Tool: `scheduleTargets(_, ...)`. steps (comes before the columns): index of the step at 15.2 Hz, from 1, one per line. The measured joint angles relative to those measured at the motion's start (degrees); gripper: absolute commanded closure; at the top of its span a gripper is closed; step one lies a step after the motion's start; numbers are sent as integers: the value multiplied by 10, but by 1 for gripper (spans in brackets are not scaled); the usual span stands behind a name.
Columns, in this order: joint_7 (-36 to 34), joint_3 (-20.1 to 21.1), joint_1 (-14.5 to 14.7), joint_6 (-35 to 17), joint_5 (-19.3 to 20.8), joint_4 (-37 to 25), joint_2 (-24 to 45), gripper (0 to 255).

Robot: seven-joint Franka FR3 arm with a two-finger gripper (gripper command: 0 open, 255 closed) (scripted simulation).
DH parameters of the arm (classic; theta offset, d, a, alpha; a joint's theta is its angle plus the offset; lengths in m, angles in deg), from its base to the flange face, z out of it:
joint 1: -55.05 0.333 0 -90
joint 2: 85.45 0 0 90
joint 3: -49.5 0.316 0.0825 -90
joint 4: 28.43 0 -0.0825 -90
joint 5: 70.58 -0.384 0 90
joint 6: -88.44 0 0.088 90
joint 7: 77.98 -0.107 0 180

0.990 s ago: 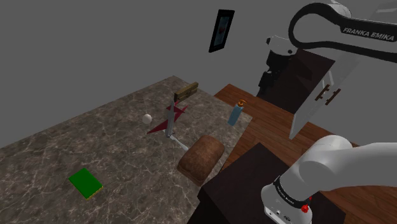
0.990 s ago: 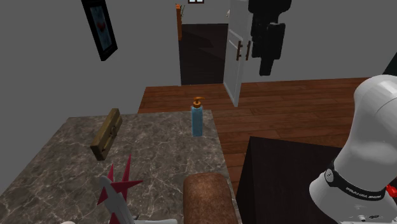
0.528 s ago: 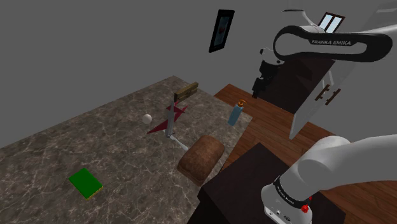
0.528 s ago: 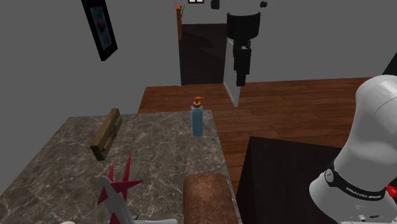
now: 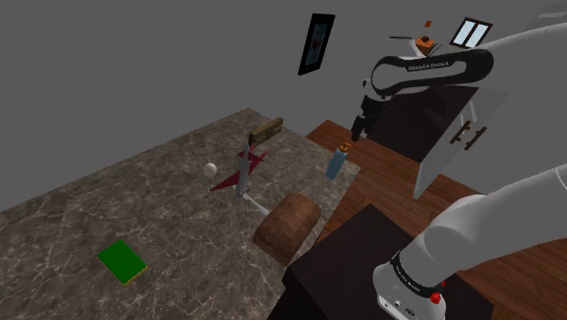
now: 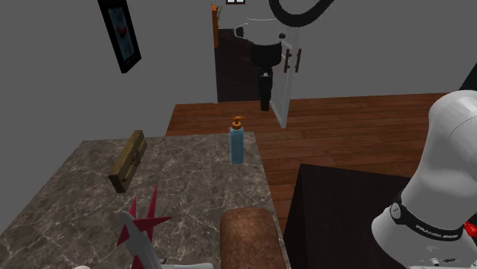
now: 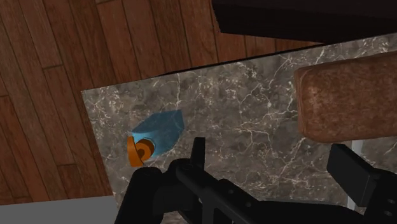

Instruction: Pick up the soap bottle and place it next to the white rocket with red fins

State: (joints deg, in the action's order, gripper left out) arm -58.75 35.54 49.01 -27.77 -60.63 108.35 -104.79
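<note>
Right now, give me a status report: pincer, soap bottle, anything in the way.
Pincer open, above the soap bottle, not touching. Bottle upright at the table corner, apart from the rocket. Nothing between pincer and bottle.

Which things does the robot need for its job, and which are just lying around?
For the job: blue soap bottle, rocket with red fins, gripper.

Just lying around: green slab, white ball, brown lump, wooden block.
</note>
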Motion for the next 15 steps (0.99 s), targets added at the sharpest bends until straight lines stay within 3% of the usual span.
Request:
scheduleTargets(6,58,-45,-11,-79,-32,-49,122,0)
scheduleTargets(15,163,-68,-48,-149,-139,-175,324,0)
